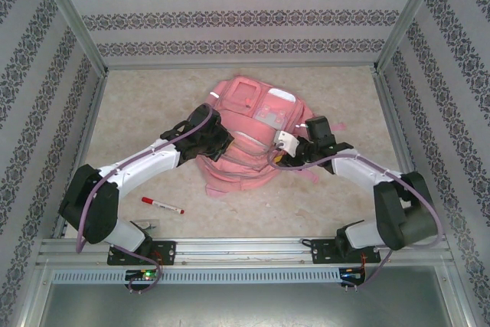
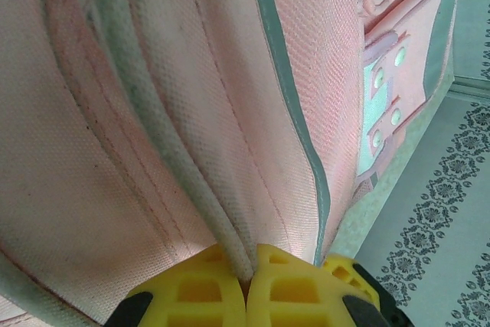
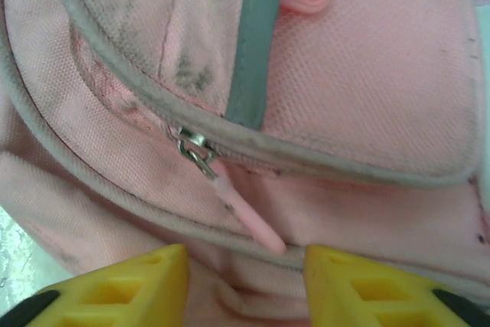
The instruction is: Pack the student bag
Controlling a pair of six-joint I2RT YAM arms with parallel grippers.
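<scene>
Pink fabric of the student bag (image 1: 245, 124) is lying at the centre of the table (image 1: 138, 112). The left pincer (image 2: 246, 275), at the bag's 9 o'clock side, is clamping tight on a grey piped seam (image 2: 193, 174). The right pincer (image 3: 245, 262), at 3 o'clock, is about half open and holding nothing, with a pink zip pull (image 3: 246, 220) pointing toward the gap between its fingers. A red-capped marker (image 1: 162, 205) is lying at 7 o'clock, apart from the bag. Bare table is stretching out to patterned walls (image 1: 230, 17) at 9, 12 and 3 o'clock.
</scene>
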